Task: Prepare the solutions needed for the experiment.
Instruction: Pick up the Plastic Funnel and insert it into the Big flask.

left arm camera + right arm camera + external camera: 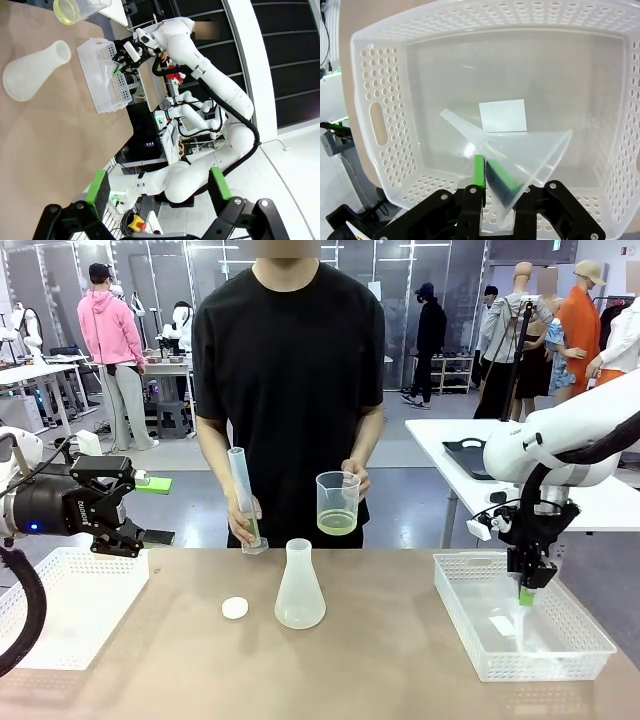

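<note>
Behind the flask (299, 590), the person holds a beaker (338, 490) with the solution (337, 524) at its bottom. Left of the flask, the left hand (157, 510) gapes wide. Right of it, the right hand (527, 592) grips a funnel (530, 150) inside a basket (575, 655).

A flask (300, 585) stood on the bench (400, 670), a white disc (235, 608) near it. A left basket (70, 605) and a right basket (545, 660) sat at the ends, with a funnel (540, 150) and a card (503, 115) in the right one.
</note>
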`<state>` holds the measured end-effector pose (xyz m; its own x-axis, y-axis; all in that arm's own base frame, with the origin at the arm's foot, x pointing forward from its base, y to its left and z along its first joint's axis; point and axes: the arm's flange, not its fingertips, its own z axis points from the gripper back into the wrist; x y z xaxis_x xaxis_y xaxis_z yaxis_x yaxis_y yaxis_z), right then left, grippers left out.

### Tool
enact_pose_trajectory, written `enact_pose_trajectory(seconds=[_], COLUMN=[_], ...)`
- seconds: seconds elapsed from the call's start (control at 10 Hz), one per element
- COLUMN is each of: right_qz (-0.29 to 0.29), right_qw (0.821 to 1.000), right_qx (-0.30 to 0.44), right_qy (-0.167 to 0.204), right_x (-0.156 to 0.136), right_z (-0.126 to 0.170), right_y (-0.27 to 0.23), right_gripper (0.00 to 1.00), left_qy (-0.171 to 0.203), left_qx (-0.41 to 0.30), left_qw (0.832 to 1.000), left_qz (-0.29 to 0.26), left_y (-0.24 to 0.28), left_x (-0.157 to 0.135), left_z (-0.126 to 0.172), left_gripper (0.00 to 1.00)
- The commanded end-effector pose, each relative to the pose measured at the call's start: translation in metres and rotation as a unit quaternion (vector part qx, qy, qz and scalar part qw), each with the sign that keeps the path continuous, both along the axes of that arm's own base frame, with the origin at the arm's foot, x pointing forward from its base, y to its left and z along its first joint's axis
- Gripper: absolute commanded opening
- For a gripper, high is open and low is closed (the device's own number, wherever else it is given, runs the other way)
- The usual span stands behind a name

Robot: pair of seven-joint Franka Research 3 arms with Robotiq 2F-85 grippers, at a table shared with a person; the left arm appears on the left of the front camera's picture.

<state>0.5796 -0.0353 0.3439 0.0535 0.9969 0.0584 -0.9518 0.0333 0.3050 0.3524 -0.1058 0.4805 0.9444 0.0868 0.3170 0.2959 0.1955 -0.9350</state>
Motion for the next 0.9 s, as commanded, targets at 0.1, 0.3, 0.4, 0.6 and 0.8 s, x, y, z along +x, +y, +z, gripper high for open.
enact_pose_trajectory(seconds=[0.1, 0.3, 0.4, 0.6, 0.8], right_qz=[-0.008, -0.011, -0.009, -0.02, -0.023], right_qw=[1.0, 0.998, 0.996, 0.99, 0.979], right_qx=[0.015, 0.0, -0.022, -0.059, -0.085], right_qy=[-0.008, -0.056, -0.089, -0.127, -0.186], right_x=[-0.004, -0.019, -0.026, -0.041, -0.06], right_z=[0.006, 0.039, 0.059, 0.098, 0.136], right_y=[0.004, 0.014, 0.019, 0.028, 0.035], right_gripper=[0.0, 0.0, 0.0, 0.0, 0.0], left_qy=[-0.001, -0.001, -0.001, -0.001, -0.001], left_qx=[-0.01, -0.01, -0.01, -0.01, -0.01], left_qw=[1.0, 1.0, 1.0, 1.0, 1.0], left_qz=[0.0, 0.0, 0.0, 0.0, 0.0], left_y=[-0.002, -0.002, -0.002, -0.002, -0.002], left_x=[0.0, 0.0, 0.0, 0.0, 0.0], left_z=[0.002, 0.002, 0.002, 0.002, 0.002], left_gripper=[1.0, 1.0, 1.0, 1.0, 1.0])
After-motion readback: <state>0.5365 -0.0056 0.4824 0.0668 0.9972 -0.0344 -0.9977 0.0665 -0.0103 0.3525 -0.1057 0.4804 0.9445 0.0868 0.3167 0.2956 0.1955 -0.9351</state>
